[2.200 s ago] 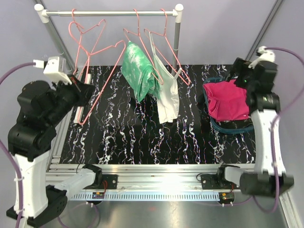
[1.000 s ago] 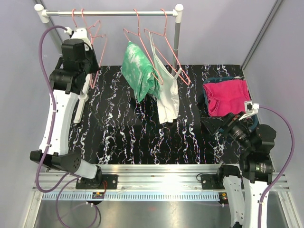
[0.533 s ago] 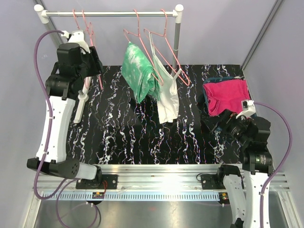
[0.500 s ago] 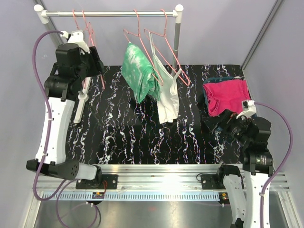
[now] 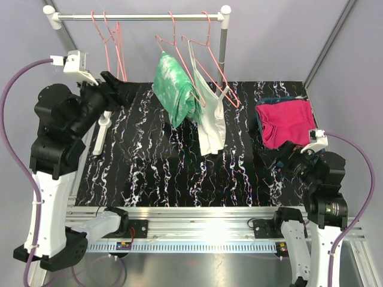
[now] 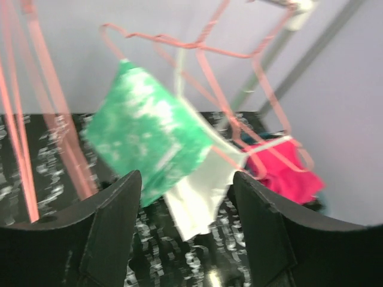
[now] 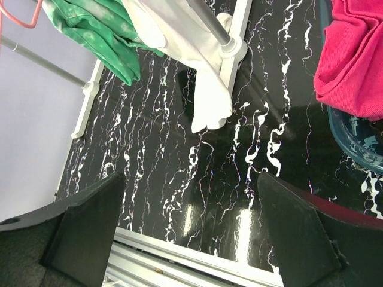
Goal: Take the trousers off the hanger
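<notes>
The trousers (image 5: 177,89) are the green, white-mottled garment folded over the bar of a pink wire hanger (image 5: 163,43). They hang from the rail (image 5: 143,17) near its middle, clear above the black marbled table (image 5: 149,173).

Just beside them on the right hangs a white top (image 5: 210,122) on its own pink hanger. The two garments touch or overlap, and the top's hem drops lower than the trousers. Past the top stands the rack's upright post (image 5: 223,48). At the rail's left end hang the empty hangers (image 5: 111,39), between my left arm and the trousers.

The left gripper (image 6: 185,179) sits to the left of the trousers at about their height, apart from them and pointed toward them. Its fingers (image 6: 111,233) are partly open with nothing between them, and the trousers and top show through the gap.

The right gripper (image 7: 190,179) is low at the table's right side, well apart from the trousers, spread wide and holding nothing. Beside it a red garment (image 5: 286,122) lies heaped over a teal basket (image 7: 353,140).

The trousers look bunched and doubled, widest toward the lower end, and tilted so that their lower corner leans toward the white top. The left wrist view of them is blurred.
</notes>
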### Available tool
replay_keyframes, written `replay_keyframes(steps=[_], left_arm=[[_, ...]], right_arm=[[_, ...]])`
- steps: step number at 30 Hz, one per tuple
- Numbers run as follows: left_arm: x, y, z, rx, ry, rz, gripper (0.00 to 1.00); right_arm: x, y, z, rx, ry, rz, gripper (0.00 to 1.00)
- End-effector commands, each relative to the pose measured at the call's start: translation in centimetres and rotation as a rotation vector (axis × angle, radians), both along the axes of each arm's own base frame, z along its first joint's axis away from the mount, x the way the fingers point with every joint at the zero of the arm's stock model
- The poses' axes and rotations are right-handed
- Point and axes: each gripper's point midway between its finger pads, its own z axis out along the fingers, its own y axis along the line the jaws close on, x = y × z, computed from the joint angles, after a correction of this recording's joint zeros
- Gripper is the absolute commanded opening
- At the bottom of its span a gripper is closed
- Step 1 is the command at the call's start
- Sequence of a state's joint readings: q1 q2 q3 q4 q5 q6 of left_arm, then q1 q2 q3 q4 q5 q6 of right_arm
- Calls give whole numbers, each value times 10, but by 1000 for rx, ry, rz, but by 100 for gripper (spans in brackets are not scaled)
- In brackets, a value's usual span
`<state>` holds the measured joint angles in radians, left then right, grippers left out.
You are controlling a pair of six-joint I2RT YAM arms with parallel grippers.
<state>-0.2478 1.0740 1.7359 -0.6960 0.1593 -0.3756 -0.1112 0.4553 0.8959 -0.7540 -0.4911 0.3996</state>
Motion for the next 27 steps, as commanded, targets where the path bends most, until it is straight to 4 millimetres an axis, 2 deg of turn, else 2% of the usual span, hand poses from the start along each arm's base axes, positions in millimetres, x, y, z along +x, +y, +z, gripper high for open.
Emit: replay_keyframes(steps=[1,3,4,5,6,7,10,11,12,13,14,16,18,20,21,22,24,25,26,27], left_arm=[[-5,-33,24,-117,-60,-99,65],[0,-35,24,-134,-50,-61,64],[-1,-49,22,-135,-37,-91,64],[-2,-55,22,-133,-27,-92,65],[4,-53,21,-131,-20,-37,66],[4,-72,12,-109,10,-68,70],[4,-92,12,-90,15,-31,75],[11,-102,5,-73,33,-18,75],[16,-102,8,-71,27,27,76],[15,-111,6,-63,29,23,77],[24,-122,-4,-35,48,38,80],[32,-123,-2,-18,40,92,82],[50,-127,-16,35,65,167,84],[59,-129,-15,65,58,195,84],[69,-135,-23,94,66,218,84],[72,-134,-14,100,42,232,84],[83,-134,-14,136,35,278,82],[94,-141,-30,204,57,293,82],[98,-141,-19,196,42,308,82],[103,-142,-22,218,46,321,81]], right_arm=[[-7,0,20,-3,-54,-9,99],[-10,3,23,9,-66,4,99],[-11,4,24,23,-65,6,99],[-13,8,26,33,-71,22,99],[-15,9,27,41,-78,30,99],[-16,12,26,58,-73,38,100],[-20,16,29,77,-86,62,99],[-21,17,30,80,-88,63,99],[-22,17,31,78,-91,63,99],[-23,17,31,75,-94,64,99],[-25,17,30,75,-86,66,99],[-27,17,31,62,-92,69,99],[-30,17,30,55,-89,67,99],[-34,17,30,46,-87,73,100],[-35,17,31,45,-93,73,100],[-37,18,31,47,-90,77,100],[-38,19,29,48,-90,85,99],[-38,20,29,52,-87,87,99],[-38,20,28,51,-85,87,99],[-38,20,28,52,-84,87,99]])
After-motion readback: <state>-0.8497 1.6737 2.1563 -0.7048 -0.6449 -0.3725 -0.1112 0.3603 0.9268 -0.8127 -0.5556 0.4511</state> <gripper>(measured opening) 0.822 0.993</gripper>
